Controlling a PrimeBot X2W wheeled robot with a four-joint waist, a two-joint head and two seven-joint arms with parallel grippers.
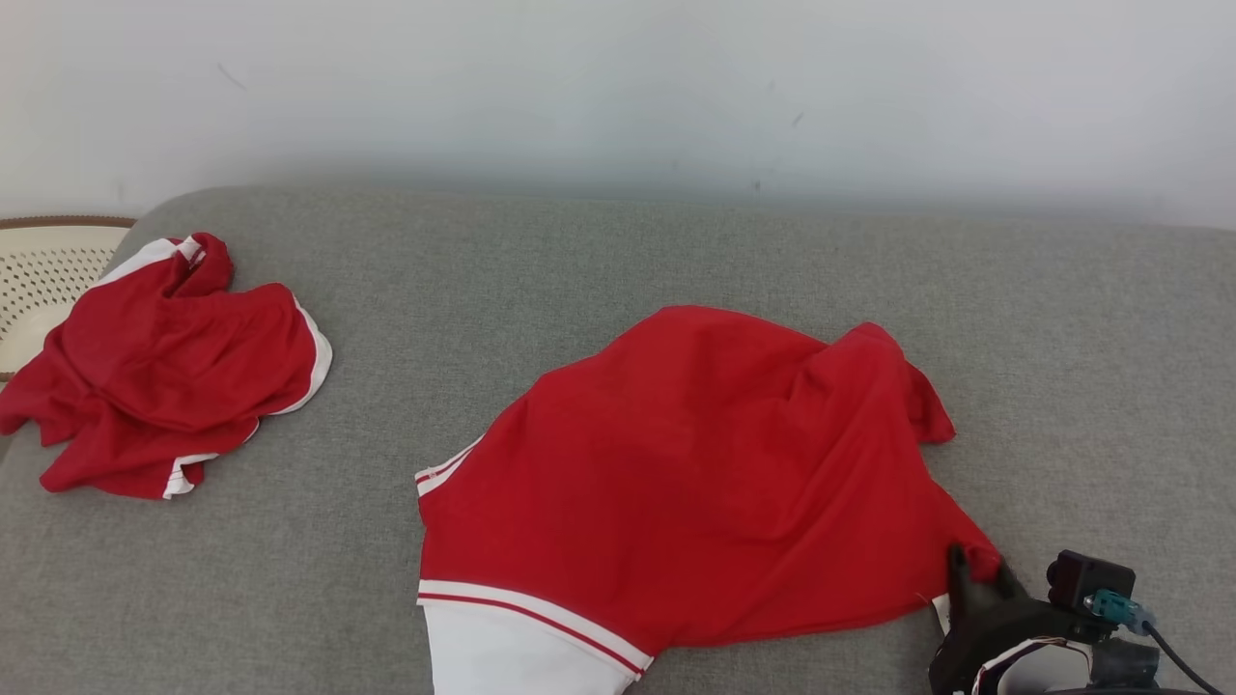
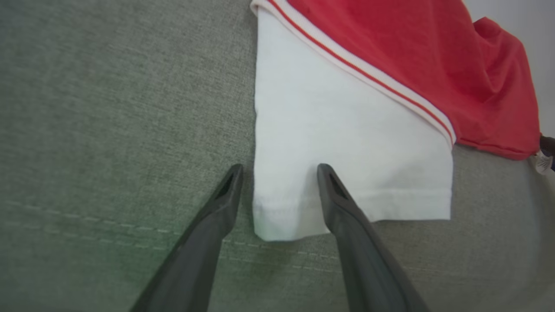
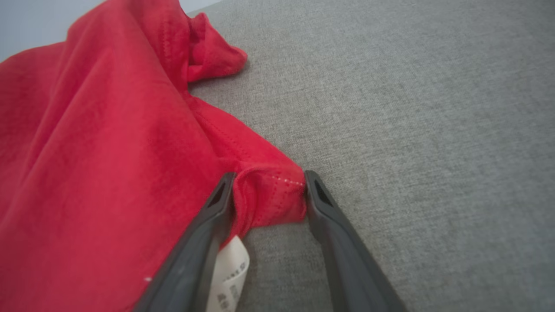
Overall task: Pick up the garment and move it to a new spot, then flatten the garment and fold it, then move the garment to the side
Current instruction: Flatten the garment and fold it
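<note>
Grey upholstered seat [image 1: 676, 251]: bare fabric on all sides of the red garment [image 1: 695, 463]. A wall runs along the far edge. The garment lies centre-right. A second red garment [image 1: 164, 376] lies crumpled, well apart, at the left edge. Left gripper [image 2: 279, 171] fingers are released, straddling the white sleeve [image 2: 347, 151] corner. Right gripper [image 3: 269, 182] fingers flank the red hem corner, touching it; cannot tell if pinched.

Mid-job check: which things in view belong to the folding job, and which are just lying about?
In the job: red-and-white garment in the middle; left hand at its white corner; right hand at its red corner.
Lying about: crumpled red garment far left; perforated basket at the left edge.
</note>
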